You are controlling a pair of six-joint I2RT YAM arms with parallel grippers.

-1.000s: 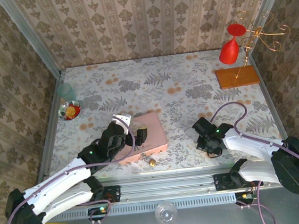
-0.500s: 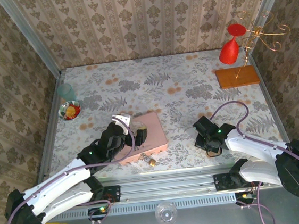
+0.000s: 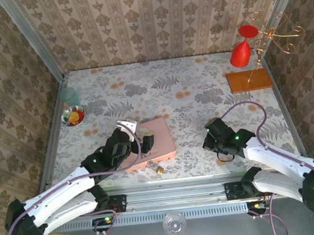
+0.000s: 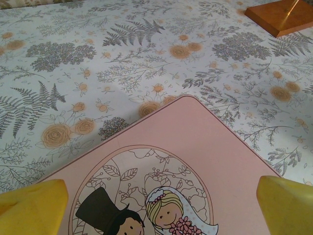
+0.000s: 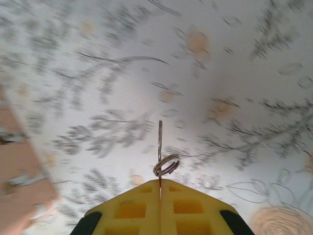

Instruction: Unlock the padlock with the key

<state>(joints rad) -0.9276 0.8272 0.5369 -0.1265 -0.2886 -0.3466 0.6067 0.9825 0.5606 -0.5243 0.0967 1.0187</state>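
Key [image 5: 159,139]: pinched edge-on in my right gripper [image 5: 160,185], above the table [image 3: 199,90]. Padlock [image 3: 158,169]: lay at the near edge, just beside the tin [image 3: 161,145]. Left gripper [image 3: 141,137]: wide, empty, over the tin. Step: key in hand; next, I judged, carry it left and line it up with the padlock.
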